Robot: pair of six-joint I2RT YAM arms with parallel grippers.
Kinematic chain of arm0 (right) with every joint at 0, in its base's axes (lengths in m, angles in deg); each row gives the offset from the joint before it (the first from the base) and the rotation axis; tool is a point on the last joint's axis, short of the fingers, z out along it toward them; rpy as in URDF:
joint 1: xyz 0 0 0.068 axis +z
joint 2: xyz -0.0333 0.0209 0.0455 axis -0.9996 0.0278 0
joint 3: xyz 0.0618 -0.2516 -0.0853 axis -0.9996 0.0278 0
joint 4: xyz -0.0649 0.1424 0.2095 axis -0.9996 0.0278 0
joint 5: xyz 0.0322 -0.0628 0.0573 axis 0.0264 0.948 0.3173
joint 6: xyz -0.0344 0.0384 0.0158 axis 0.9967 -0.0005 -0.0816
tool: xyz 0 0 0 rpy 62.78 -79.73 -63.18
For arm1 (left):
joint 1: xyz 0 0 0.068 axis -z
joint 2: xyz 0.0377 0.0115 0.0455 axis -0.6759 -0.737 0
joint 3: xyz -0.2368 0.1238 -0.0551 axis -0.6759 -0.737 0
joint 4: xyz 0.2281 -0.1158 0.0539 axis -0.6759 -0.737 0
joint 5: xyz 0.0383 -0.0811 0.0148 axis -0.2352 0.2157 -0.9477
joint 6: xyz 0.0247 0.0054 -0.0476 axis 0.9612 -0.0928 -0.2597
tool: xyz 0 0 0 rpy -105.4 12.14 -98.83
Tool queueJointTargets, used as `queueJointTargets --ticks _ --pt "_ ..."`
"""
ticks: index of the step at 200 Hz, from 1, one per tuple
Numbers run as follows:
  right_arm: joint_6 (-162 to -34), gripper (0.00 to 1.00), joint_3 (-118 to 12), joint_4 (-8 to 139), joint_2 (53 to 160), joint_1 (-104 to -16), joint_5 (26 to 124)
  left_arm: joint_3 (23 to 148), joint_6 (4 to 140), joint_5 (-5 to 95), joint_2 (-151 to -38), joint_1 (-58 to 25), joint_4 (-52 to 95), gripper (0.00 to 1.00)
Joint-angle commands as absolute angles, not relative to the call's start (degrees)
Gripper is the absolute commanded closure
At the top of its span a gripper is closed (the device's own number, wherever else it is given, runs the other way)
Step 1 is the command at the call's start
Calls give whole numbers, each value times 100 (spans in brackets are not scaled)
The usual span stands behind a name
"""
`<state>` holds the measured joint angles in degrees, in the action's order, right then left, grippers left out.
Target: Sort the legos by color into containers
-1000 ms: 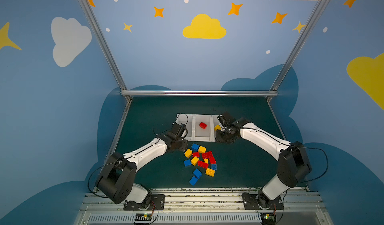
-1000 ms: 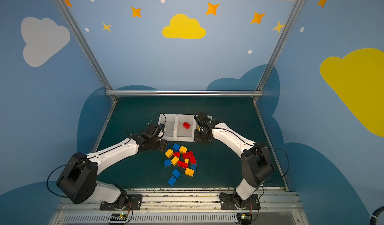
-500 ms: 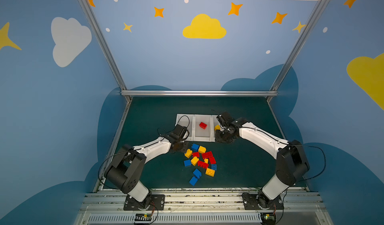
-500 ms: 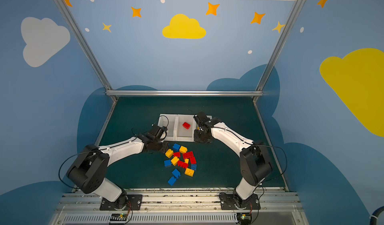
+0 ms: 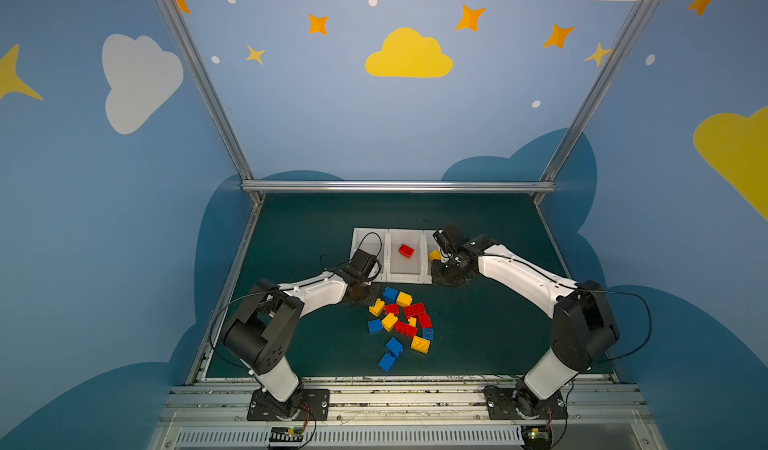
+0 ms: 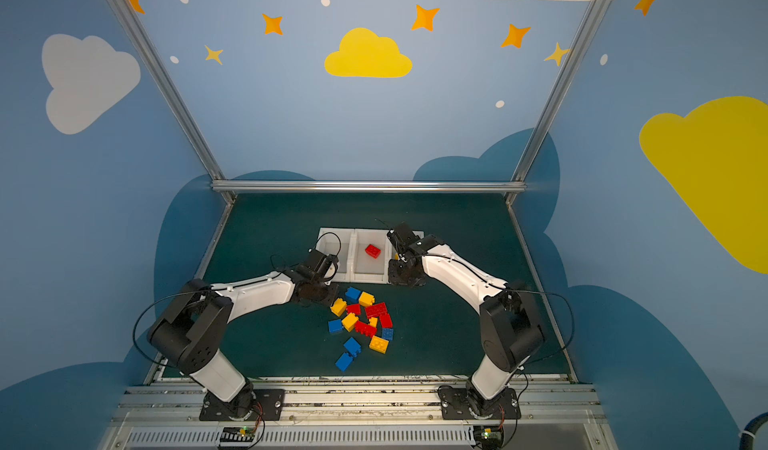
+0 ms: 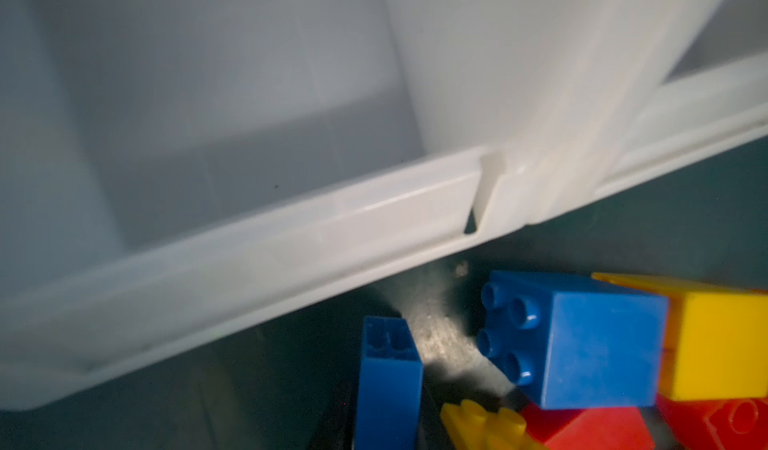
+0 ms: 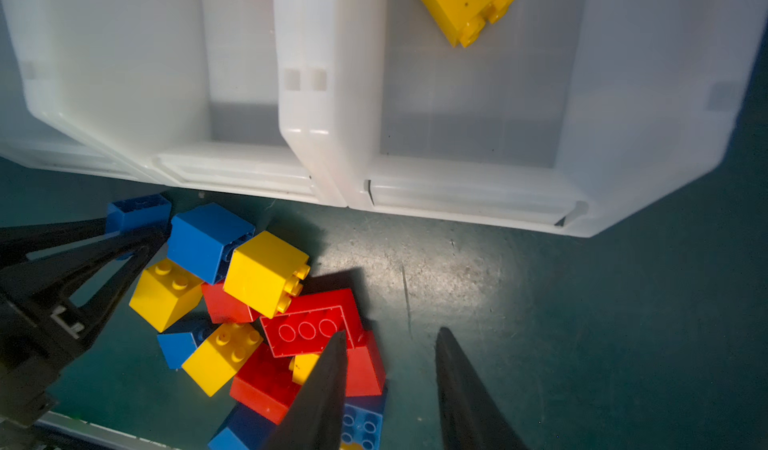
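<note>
Three bins (image 8: pixel 328 94): white, smooth, slightly see-through plastic; tall walls, low front lips; joined in a row.
Mat (image 8: pixel 582 323): dark green, fine-grained, scuffed pale just in front of the bins.
Bricks (image 5: pixel 399 323): chunky, glossy, studded blocks in red, blue and yellow, heaped loose on the mat near the bins' fronts.
Red brick (image 5: pixel 406 251): lies in the middle bin.
Yellow brick (image 8: pixel 465 3): tilted, in the right-hand bin.
Left gripper (image 8: pixel 137 229): black tapered fingers clamped on a narrow blue brick (image 7: pixel 388 385), hollow underside showing, at the heap's edge by the left-hand bin.
Left arm: stretched low, elbow bent.
Right gripper (image 8: pixel 390 335): pointed fingers apart, over the mat beside the heap, before the right-hand bin.
</note>
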<state>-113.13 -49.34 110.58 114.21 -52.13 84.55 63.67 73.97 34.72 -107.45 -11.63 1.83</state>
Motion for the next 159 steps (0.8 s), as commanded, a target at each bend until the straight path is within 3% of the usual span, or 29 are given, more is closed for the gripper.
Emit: queueJointTargets --ticks 1,98,159 --pt "-11329 64 -4989 11190 11413 -5173 8506 6515 7445 3554 -10767 -1176 138 76" --pt "-11228 65 -5026 11217 11246 -5192 8639 7017 7516 3662 -9944 -1412 -210 75" --pt "-11267 65 -4944 11198 11134 -5191 8648 8128 8084 4043 -10951 -1884 -406 75"
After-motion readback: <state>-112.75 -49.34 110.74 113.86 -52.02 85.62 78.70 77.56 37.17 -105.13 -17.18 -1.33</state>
